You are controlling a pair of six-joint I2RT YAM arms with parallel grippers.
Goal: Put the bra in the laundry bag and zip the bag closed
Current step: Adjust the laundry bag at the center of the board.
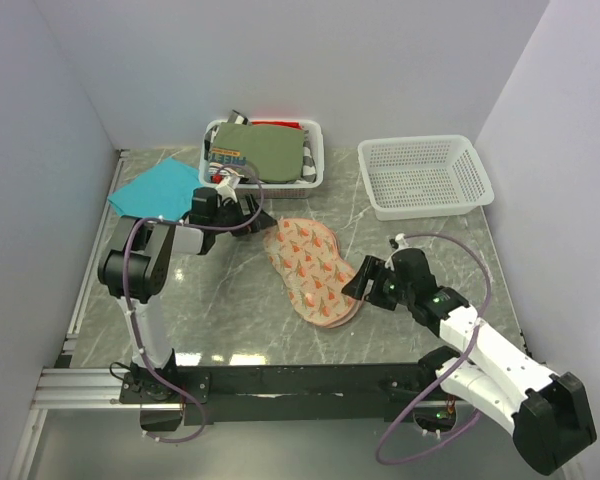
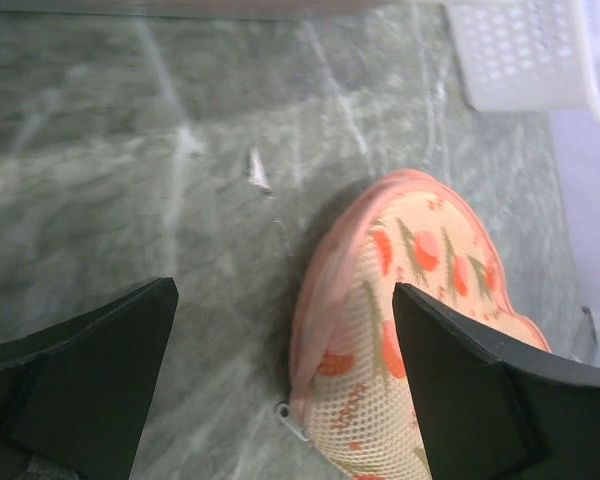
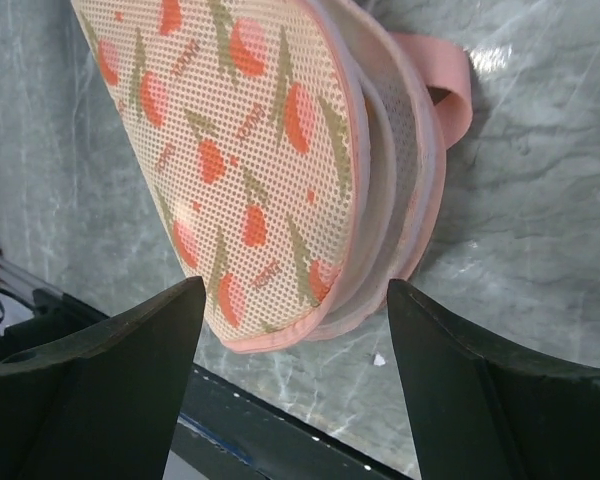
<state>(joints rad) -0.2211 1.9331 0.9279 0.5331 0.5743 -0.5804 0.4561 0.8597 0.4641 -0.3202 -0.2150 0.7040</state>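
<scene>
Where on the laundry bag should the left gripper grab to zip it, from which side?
The small metal tab at the pink rim of the laundry bag, likely the zip pull. It lies low on the table, so bring the left gripper down from above.

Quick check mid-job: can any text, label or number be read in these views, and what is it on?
Laundry bag: small orange lettering repeated among the printed shapes, too small and blurred to read for certain.
Strip of cloth in the basket: pale letters, too blurred to read.
No other text shows in any view.
</scene>
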